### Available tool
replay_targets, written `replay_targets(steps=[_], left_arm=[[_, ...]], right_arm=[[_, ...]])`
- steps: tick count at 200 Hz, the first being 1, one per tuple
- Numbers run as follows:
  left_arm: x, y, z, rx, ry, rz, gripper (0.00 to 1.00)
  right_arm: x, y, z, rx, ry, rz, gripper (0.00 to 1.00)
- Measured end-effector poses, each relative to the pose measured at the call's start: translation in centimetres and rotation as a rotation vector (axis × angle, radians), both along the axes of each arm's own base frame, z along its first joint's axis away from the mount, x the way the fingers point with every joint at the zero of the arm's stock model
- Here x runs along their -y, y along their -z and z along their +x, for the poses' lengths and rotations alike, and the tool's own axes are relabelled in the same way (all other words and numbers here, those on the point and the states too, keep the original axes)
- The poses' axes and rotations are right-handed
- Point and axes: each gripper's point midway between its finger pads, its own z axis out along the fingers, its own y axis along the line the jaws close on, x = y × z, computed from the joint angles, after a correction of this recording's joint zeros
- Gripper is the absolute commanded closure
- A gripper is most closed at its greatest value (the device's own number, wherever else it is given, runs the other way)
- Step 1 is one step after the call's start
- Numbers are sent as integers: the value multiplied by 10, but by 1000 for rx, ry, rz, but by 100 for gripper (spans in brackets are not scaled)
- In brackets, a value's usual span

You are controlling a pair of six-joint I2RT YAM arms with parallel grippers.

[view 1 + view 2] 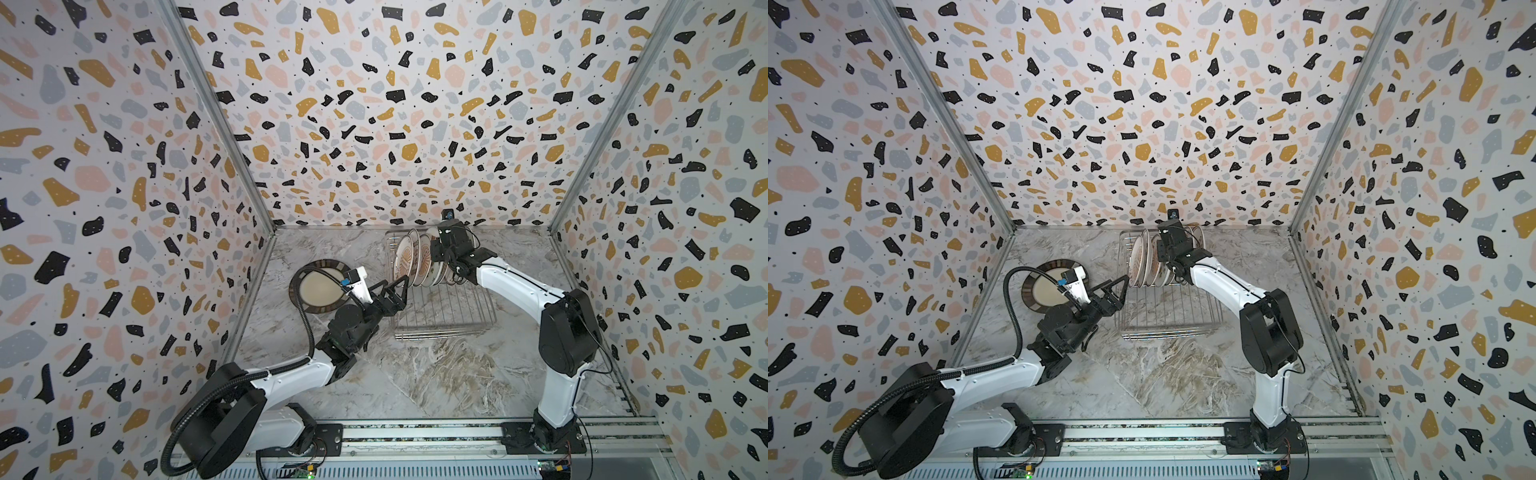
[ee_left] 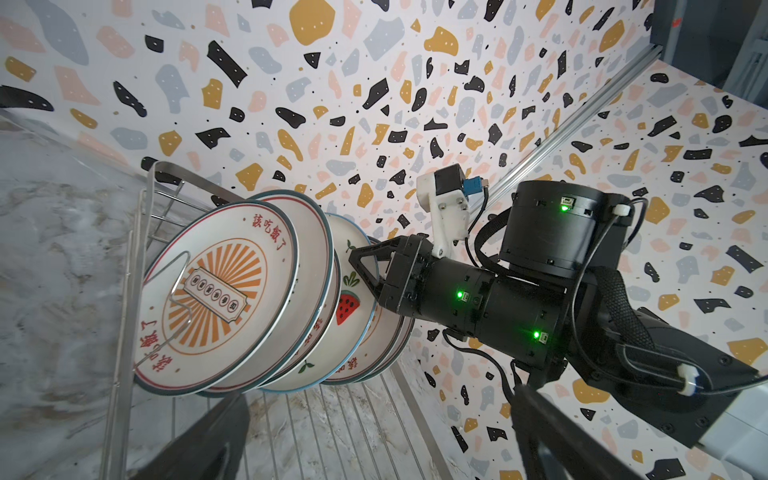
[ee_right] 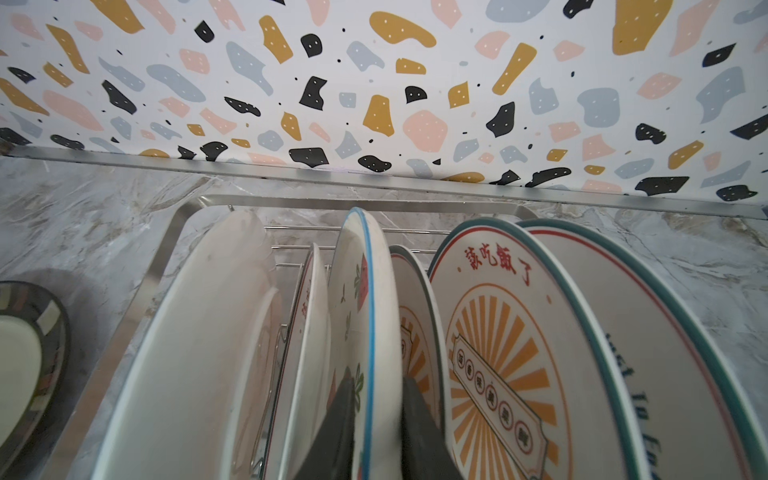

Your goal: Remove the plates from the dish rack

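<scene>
Several white, teal-rimmed plates point(image 2: 232, 266) show orange sunbursts and red characters.

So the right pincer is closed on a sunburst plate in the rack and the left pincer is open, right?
Not quite. The right wrist view shows the right pincer closed on the blue-rimmed watermelon plate, not a sunburst one. It is in the rack, and the left pincer is open.

Seven plates point(image 3: 498, 332) stand in one dish rack point(image 1: 444, 307); one mosaic-rimmed plate point(image 1: 322, 291) lies outside.
</scene>
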Motion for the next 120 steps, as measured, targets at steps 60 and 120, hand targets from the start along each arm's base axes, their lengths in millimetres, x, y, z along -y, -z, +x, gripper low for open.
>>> replay_targets(steps=[60,120], left_arm=[[-13,1,6,-11,-80,-4,0],[-16,8,6,-30,-96,5,0]], right_arm=[[1,9,6,-22,55,-49,85],[-2,4,5,-17,79,-106,88]])
